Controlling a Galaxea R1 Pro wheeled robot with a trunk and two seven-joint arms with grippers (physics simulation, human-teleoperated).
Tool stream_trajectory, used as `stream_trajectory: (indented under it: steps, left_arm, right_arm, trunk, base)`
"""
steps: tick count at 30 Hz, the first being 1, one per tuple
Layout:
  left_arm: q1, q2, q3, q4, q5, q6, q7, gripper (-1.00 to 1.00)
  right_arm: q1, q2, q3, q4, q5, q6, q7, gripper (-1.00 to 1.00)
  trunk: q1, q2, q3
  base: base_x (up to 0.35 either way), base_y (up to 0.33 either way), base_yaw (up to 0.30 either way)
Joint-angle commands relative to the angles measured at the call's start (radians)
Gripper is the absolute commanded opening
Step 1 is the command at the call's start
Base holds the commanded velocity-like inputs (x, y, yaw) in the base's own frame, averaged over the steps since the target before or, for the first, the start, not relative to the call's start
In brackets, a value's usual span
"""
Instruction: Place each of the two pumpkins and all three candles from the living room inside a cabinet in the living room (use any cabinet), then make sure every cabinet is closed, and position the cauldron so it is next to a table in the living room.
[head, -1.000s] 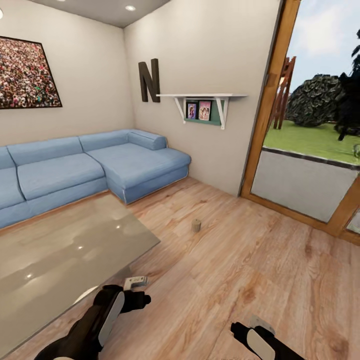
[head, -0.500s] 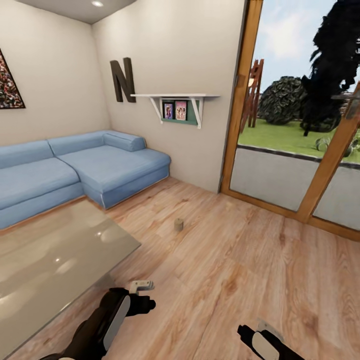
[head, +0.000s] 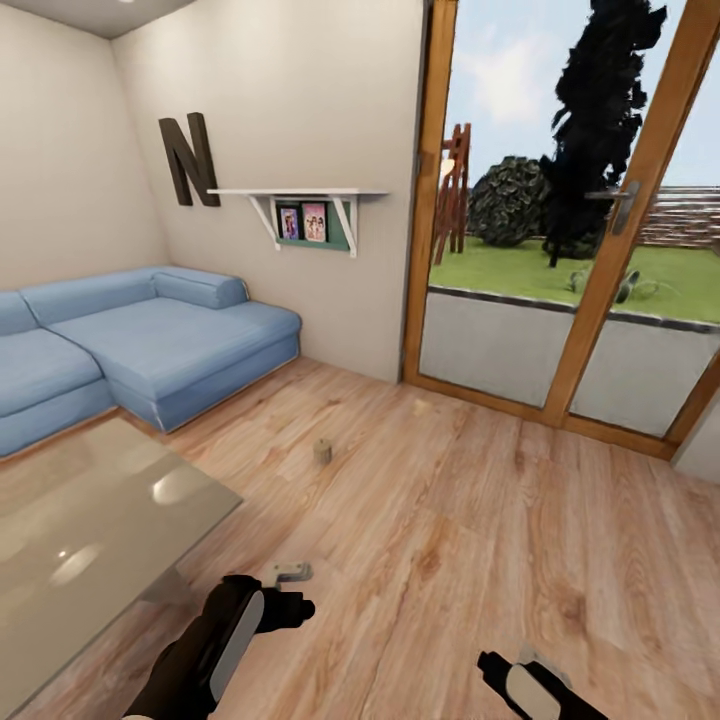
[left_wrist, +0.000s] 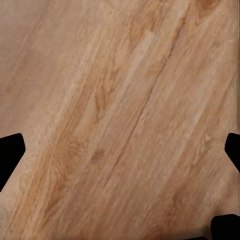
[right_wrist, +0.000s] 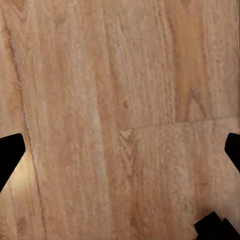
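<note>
One candle (head: 322, 452), a short beige cylinder, stands upright on the wood floor past the far corner of the table (head: 90, 540), whose grey-green glossy top fills the lower left. My left gripper (head: 291, 606) hangs over bare floor just off that corner, well short of the candle. My right gripper (head: 497, 664) is low at the bottom edge, also over floor. In both wrist views the dark fingertips (left_wrist: 11, 150) (right_wrist: 11, 150) stand far apart at the frame edges with only floorboards between them, so both grippers (left_wrist: 120, 150) (right_wrist: 120, 150) are open and hold nothing.
A blue corner sofa (head: 150, 345) runs along the left walls. A white shelf (head: 300, 195) with pictures hangs on the far wall. Glass doors in wooden frames (head: 590, 290) face a garden on the right. Open wood floor (head: 480, 500) stretches ahead.
The whole view has swung to the right: sofa, table and candle have slid left in the picture and more of the glass doors shows. Both arms keep their pose.
</note>
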Motion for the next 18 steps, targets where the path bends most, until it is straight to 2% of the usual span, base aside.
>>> stream_trajectory:
  steps: [1,5,11,18]
  left_arm:
    - [0.0,0.0,0.0,0.0,0.0,0.0,0.0,1.0]
    - [0.0,0.0,-0.001,0.0,0.001,0.0,0.0,1.0]
    - [0.0,-0.001,-0.002,-0.004,0.001,0.007,-0.001,1.0]
    - [0.0,-0.024,-0.004,-0.006,0.0,0.01,-0.002,1.0]
  right_arm:
    - [0.0,0.0,-0.015,0.0,-0.008,0.001,0.0,1.0]
    - [0.0,0.0,-0.057,0.0,-0.023,0.001,-0.002,1.0]
    - [0.0,0.001,-0.067,0.0,-0.025,0.0,-0.003,1.0]
    - [0.0,0.0,-0.068,0.0,-0.025,0.0,-0.004,1.0]
  trunk:
    - [0.0,0.0,0.001]
    - [0.0,0.0,0.005]
    - [0.0,0.0,0.013]
    - [0.0,0.0,0.023]
  base:
    - [0.0,0.0,-0.26]
    - [0.0,0.0,-0.244]
    - [0.0,0.0,-0.209]
    - [0.0,0.0,-0.178]
